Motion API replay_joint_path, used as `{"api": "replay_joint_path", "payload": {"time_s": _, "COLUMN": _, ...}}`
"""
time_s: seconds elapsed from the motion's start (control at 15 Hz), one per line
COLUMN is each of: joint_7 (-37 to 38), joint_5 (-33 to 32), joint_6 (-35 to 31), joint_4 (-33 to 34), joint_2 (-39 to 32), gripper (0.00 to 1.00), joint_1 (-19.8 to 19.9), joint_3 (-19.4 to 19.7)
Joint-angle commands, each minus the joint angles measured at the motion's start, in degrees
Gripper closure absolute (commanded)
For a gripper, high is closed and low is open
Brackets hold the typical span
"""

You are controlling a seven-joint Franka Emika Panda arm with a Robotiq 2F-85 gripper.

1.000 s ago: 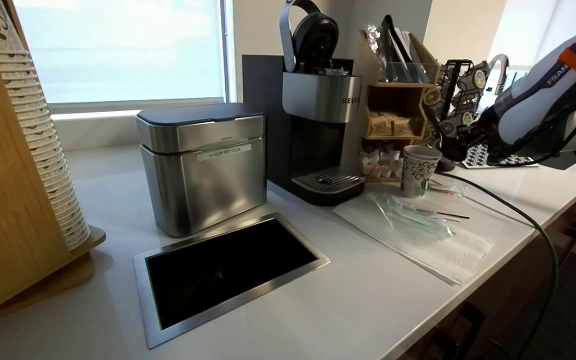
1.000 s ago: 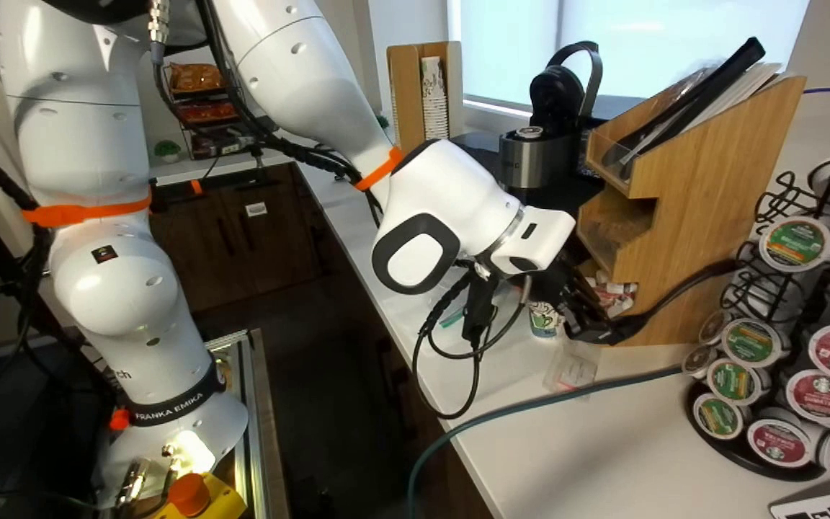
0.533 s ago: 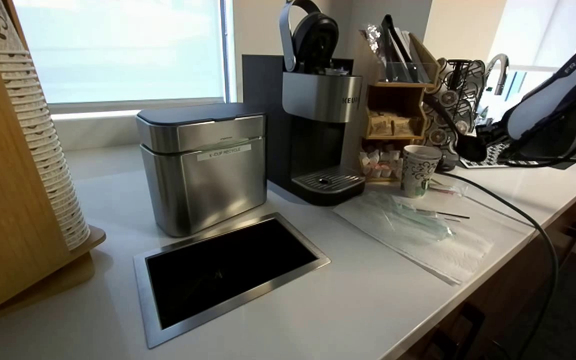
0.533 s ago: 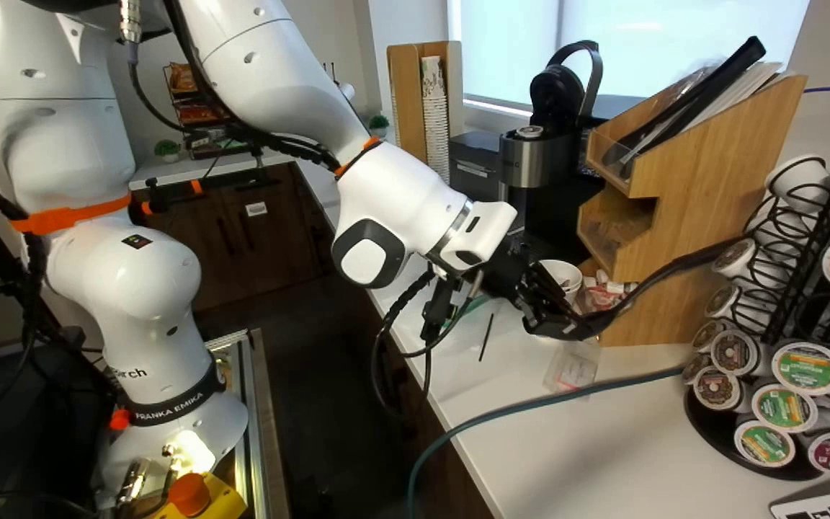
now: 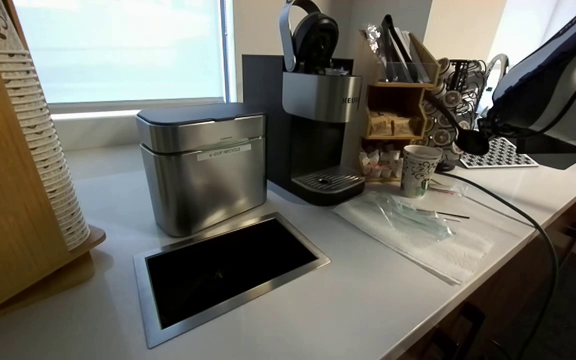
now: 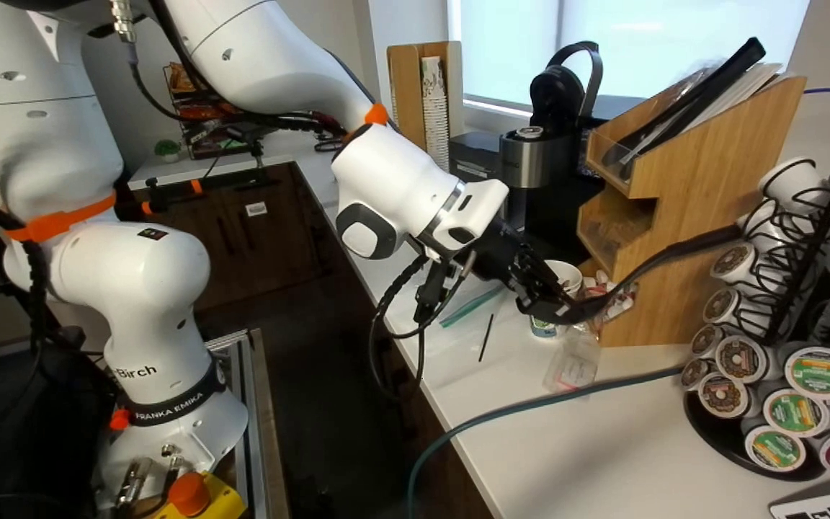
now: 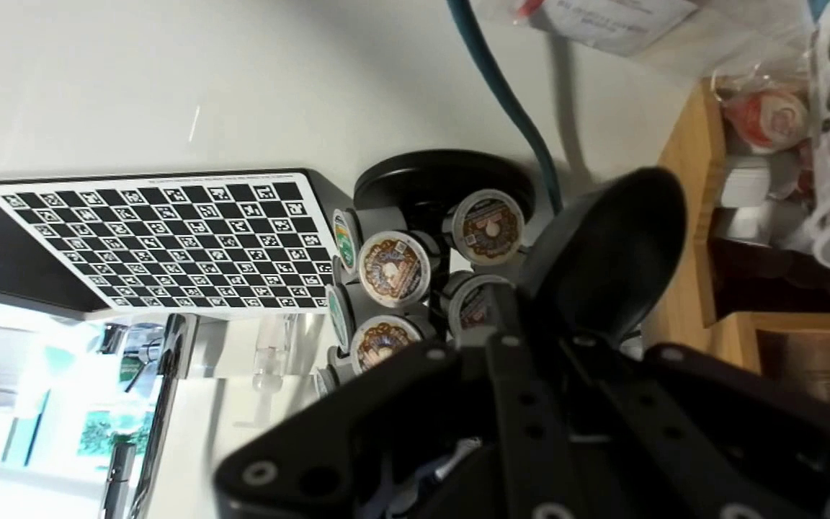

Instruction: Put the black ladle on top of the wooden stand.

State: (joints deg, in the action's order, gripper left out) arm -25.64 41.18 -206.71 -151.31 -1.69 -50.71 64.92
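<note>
Showing stand top (image 6: 734,130): exterior views only

Black ladle (image 7: 609,249), tan wooden stand (image 6: 707,216), teal cable (image 7: 503,91), black-and-white checkered board (image 7: 192,241), white cup (image 5: 417,172) with dark swirls.

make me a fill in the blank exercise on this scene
The gripper holds the black ladle at its ____ end, not the handle.
The lid of the Keurig coffee machine is ____, not closed.
The label on the metal bin reads K-CUP ____.
The wooden stand is ____ the coffee machine and the coffee-pod carousel.
Missing words: bowl, open, RECYCLE, between.
</note>
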Motion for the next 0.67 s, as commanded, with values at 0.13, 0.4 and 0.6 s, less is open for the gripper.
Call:
{"api": "replay_joint_path", "payload": {"time_s": 0.13, "joint_7": -13.08, "joint_5": 15.23, "joint_6": -8.99, "joint_4": 0.03, "joint_2": 8.38, "gripper": 0.99, "joint_1": -3.61, "joint_3": -4.59}}
{"api": "replay_joint_path", "payload": {"time_s": 0.4, "joint_7": -22.99, "joint_5": 25.73, "joint_6": -9.88, "joint_4": 1.47, "joint_2": 15.65, "gripper": 0.99, "joint_1": -1.91, "joint_3": -10.28}}
{"api": "replay_joint_path", "payload": {"time_s": 0.6, "joint_7": -29.18, "joint_5": 32.58, "joint_6": -5.33, "joint_4": 3.95, "joint_2": 17.87, "gripper": 0.99, "joint_1": 0.1, "joint_3": -12.37}}
